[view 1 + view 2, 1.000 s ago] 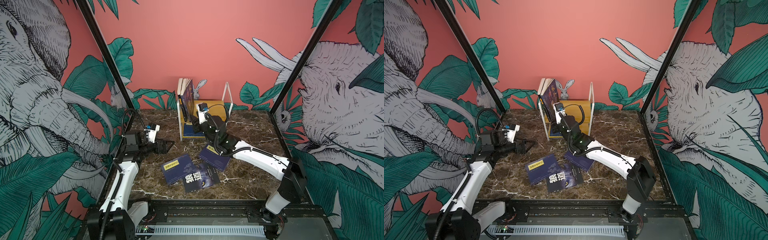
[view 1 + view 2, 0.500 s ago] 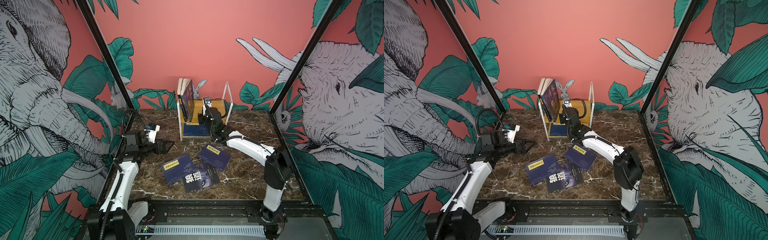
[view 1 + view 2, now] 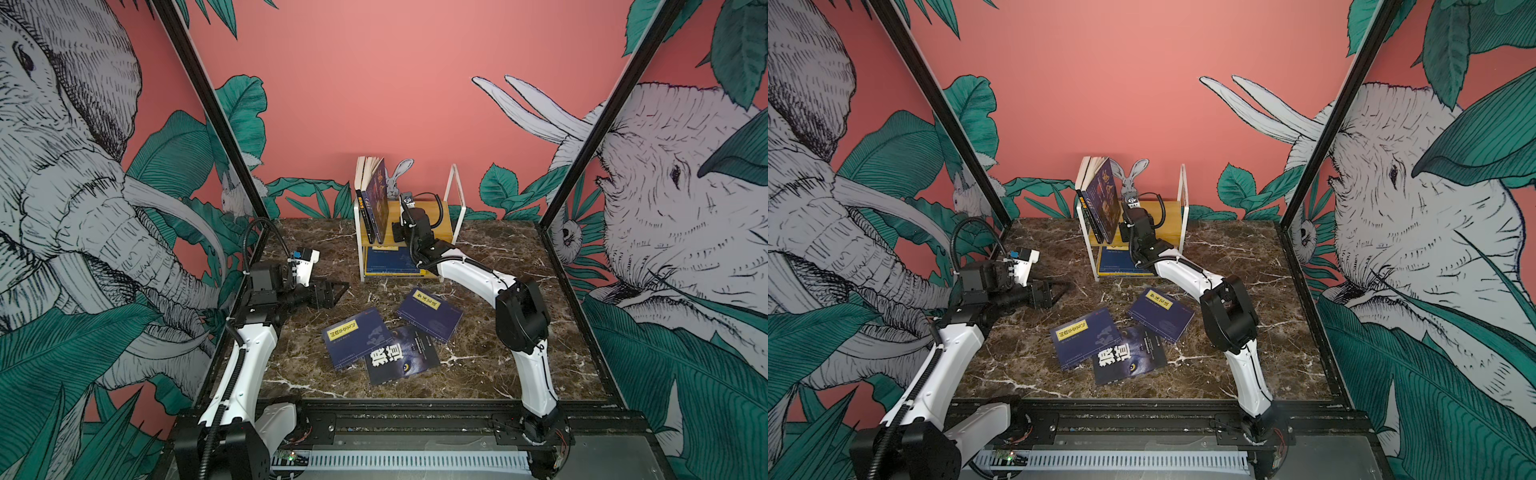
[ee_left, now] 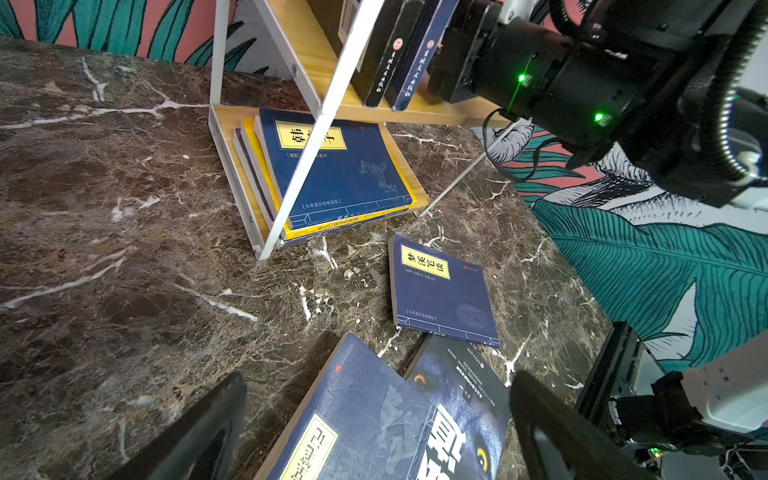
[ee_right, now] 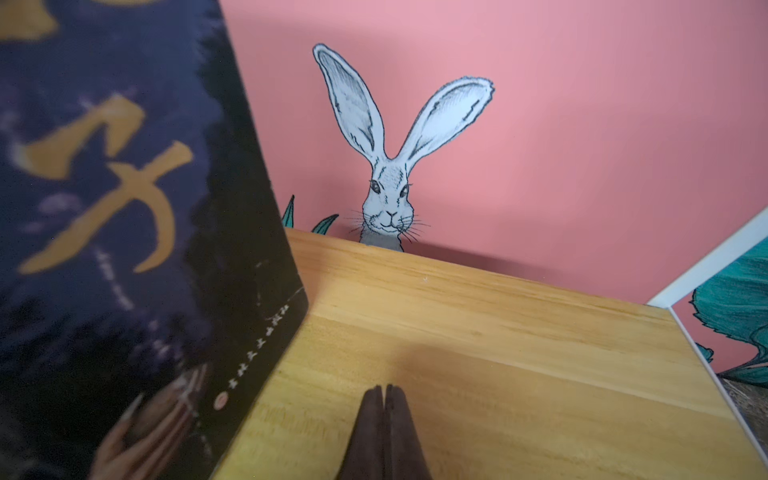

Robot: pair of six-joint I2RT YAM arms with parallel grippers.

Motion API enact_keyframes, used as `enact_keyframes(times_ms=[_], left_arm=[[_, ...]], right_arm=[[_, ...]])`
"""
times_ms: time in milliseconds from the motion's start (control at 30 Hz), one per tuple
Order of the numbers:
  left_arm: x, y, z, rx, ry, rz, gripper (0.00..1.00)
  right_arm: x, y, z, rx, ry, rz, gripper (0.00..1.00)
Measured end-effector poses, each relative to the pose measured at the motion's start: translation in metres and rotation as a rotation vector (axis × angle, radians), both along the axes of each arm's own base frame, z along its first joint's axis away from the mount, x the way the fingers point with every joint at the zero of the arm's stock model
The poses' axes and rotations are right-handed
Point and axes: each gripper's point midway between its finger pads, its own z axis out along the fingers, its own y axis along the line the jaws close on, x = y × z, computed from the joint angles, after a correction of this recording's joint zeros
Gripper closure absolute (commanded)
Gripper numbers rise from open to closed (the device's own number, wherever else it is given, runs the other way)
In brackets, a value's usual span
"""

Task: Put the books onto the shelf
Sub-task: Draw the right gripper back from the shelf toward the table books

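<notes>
Partly done: shelf (image 5: 478,340) holds several books (image 3: 374,199); three books (image 3: 399,357) lie on table (image 3: 498,353). Right claw (image 5: 383,390) together, empty; left claw (image 3: 338,293) apart.

back wall (image 3: 374,83): salmon pink | side walls: elephant-and-leaf mural (image 3: 62,187) | tabletop (image 3: 478,374): dark veined marble | corner posts (image 3: 208,104): black

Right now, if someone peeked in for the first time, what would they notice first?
Likely the three loose books lying flat on the marble table, especially the dark one with big white characters. Next, the right gripper, shut and empty, over the top board of the shelf beside the standing books, and the drawn rabbit peeking from the pink wall behind.
</notes>
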Motion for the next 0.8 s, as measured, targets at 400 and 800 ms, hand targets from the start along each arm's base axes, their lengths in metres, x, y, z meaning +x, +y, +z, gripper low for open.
enact_keyframes(times_ms=[400, 800], left_arm=[[0.0, 0.0, 0.0, 0.0, 0.001, 0.0, 0.01], [0.0, 0.0, 0.0, 0.001, 0.0, 0.001, 0.01]], right_arm=[[0.019, 0.029, -0.007, 0.041, 0.016, 0.072, 1.0], [0.023, 0.045, -0.006, 0.072, 0.025, 0.131, 1.0]])
